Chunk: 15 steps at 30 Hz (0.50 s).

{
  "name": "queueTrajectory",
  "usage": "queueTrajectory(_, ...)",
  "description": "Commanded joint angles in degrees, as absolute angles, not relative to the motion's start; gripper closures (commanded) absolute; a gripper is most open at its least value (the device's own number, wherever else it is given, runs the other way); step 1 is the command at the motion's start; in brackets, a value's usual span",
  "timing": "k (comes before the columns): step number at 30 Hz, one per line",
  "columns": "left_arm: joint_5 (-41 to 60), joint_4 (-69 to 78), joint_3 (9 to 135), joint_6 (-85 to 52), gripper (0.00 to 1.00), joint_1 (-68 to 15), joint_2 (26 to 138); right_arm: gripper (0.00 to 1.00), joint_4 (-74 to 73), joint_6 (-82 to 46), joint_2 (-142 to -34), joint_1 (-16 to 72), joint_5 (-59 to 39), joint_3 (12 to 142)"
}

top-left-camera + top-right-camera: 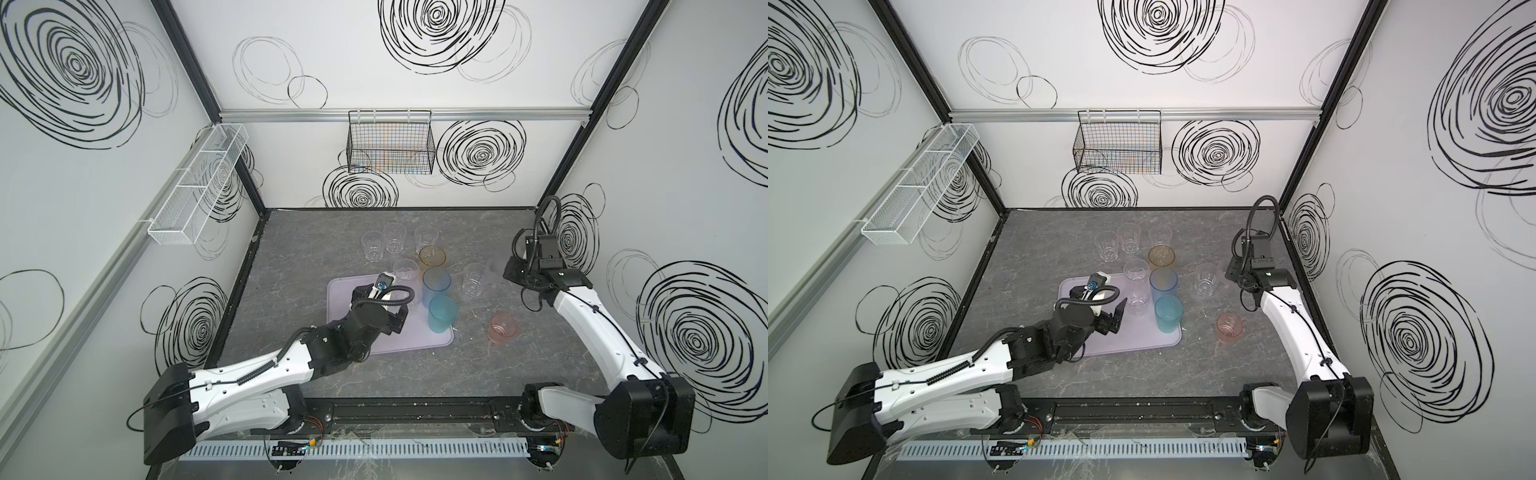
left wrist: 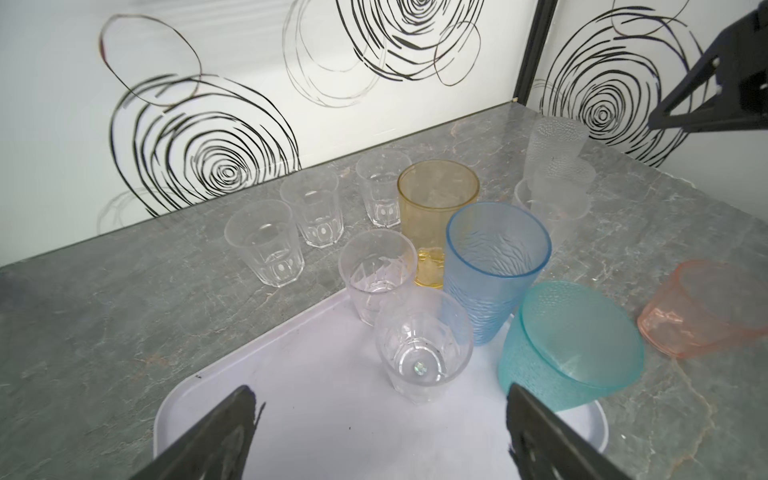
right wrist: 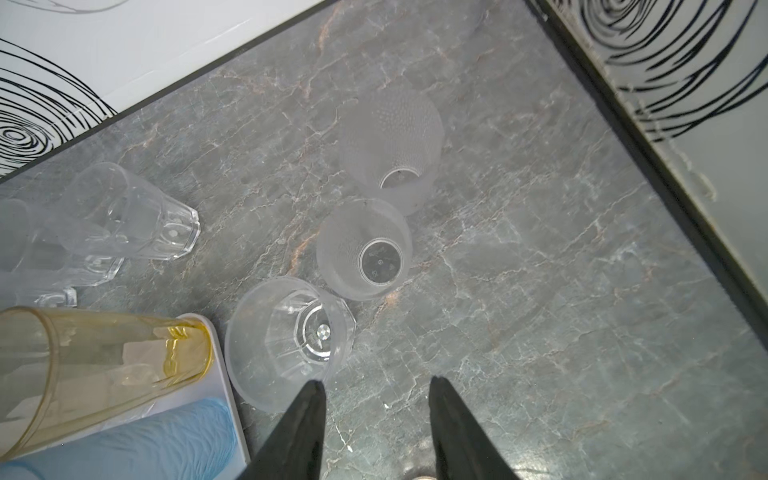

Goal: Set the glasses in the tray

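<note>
Left gripper point(image 2: 380, 392) is held over the pale lilac rectangular plastic tray point(image 2: 316, 395), jaws spread wide, nothing gripped. On the tray are noted a short clear glass point(image 2: 424, 345), short teal tumbler point(image 1: 442, 313), tall blue tumbler point(image 1: 436, 284), and amber tumbler point(image 1: 432, 257) at the far corner. A short pink tumbler point(image 1: 503, 327) is set on the table to the tray's right. Right gripper point(image 3: 376, 382) jaws are seen parted and empty, near two frosted tumblers point(image 3: 365, 249). Three clear tumblers point(image 1: 395, 237) are lined farthest back.

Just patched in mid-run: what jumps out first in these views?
An amber glass, a blue glass and a teal glass stand in a row along the right side of the lilac tray, with a pink glass alone on the table further right. The left gripper hangs open over the tray, just short of a clear glass.
</note>
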<state>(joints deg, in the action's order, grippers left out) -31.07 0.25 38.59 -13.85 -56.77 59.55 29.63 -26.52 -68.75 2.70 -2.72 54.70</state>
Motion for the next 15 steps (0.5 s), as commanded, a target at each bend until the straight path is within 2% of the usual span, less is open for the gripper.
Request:
queueTrajectory(1, -20.4, 2.0, 37.0, -17.1, 0.04, -53.7, 58.0, 0.54, 22.8, -28.8, -69.4, 1.9, -12.4, 52.8)
queueTrajectory(15, -17.5, 3.4, 35.7, -18.7, 0.04, -53.8, 60.1, 0.60, 19.5, -29.2, -79.5, 1.8, -15.3, 50.7)
